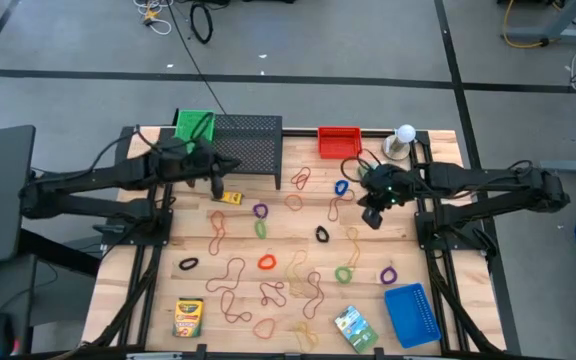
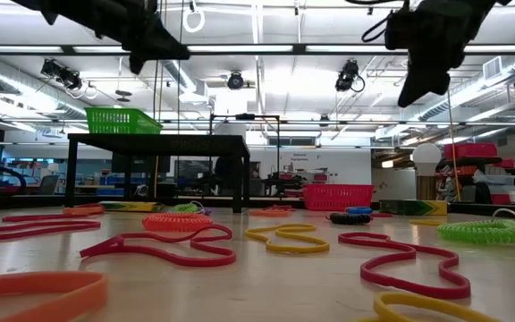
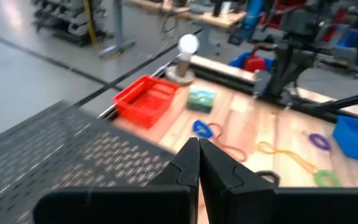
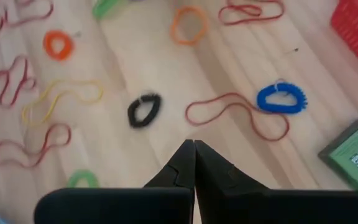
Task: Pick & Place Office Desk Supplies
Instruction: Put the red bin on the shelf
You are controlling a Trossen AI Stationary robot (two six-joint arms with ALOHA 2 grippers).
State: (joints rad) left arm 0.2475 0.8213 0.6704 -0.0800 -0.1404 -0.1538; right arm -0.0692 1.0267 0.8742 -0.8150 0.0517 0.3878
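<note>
Orange rubber-band loop (image 2: 34, 291) lies nearest the low camera, flat and ribbon-like on the pale wooden table (image 1: 148, 300). Both grippers hang empty with fingers pressed together: the left gripper (image 1: 215, 186) beside the black wire-mesh rack (image 1: 248, 145), the right gripper (image 1: 373, 215) above the scattered bands, a blue coiled loop (image 4: 281, 98) and a black one (image 4: 144, 110) below it. A pick is under way with the right gripper, just starting to open; next, its fingers must spread and descend onto a thin band.
</note>
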